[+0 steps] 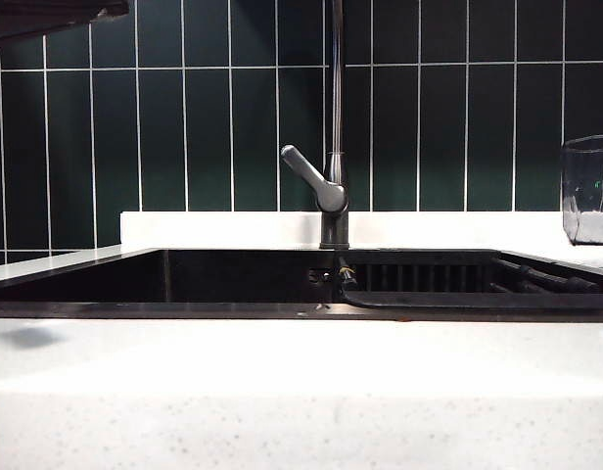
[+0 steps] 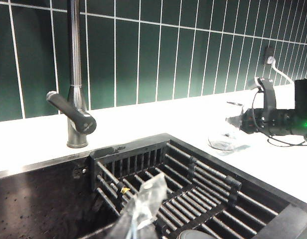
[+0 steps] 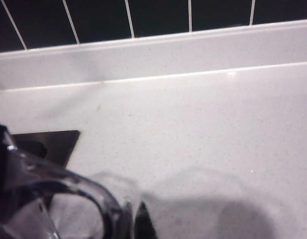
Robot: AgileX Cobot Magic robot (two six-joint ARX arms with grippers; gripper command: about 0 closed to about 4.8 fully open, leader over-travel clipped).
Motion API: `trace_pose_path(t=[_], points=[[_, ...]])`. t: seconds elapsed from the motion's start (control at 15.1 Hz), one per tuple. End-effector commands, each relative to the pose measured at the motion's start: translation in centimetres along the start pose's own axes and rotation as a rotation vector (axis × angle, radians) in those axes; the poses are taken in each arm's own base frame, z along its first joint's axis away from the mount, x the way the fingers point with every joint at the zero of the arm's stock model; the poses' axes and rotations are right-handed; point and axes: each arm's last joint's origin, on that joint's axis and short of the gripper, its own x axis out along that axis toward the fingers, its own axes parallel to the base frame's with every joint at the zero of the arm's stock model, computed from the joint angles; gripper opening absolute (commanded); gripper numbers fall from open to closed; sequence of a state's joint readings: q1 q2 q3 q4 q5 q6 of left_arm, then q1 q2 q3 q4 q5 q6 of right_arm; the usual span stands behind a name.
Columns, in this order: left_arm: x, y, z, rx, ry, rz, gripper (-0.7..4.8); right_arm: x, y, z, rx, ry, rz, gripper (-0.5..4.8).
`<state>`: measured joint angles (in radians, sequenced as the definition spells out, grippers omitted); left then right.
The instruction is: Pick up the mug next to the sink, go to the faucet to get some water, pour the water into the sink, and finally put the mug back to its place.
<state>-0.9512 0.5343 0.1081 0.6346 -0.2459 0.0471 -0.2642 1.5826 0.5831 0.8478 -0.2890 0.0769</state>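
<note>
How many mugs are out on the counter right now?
1. The mug stands on the white counter right of the sink, with the right gripper at it. Others could sit beyond the frames.

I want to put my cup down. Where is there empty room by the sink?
Bare: the white front ledge before the sink, and the back counter between faucet and mug. Crowded: around the mug, where the shut right gripper sits; the shut left gripper hangs over the drainer.
</note>
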Motion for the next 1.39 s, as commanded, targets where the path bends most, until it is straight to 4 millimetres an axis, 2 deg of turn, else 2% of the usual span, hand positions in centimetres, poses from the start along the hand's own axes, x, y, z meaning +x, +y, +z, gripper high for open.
trace_pose_path(t=[0.07,0.4,0.73,0.99,1.39], points=[[0.0,0.0,0.1,-0.008,-0.005,-0.004,-0.05,0.5,-0.1,0.7,-0.048,-0.037,0.003,-0.06],[0.0,0.0,0.0,-0.008,-0.002,-0.004,-0.05,0.5,-0.2,0.6,-0.050,-0.027,-0.054,-0.06],[0.0,0.0,0.0,-0.022,-0.002,-0.004,-0.05,0.4,0.0,0.1,0.053,-0.006,-0.105,-0.07],[0.0,0.0,0.0,-0.022,-0.001,-0.004,-0.05,-0.2,1.3,-0.8,0.026,-0.036,-0.109,-0.06],[0.0,0.0,-0.1,-0.020,0.009,-0.005,-0.05,-0.1,1.2,-1.0,-0.068,-0.023,-0.114,-0.06]])
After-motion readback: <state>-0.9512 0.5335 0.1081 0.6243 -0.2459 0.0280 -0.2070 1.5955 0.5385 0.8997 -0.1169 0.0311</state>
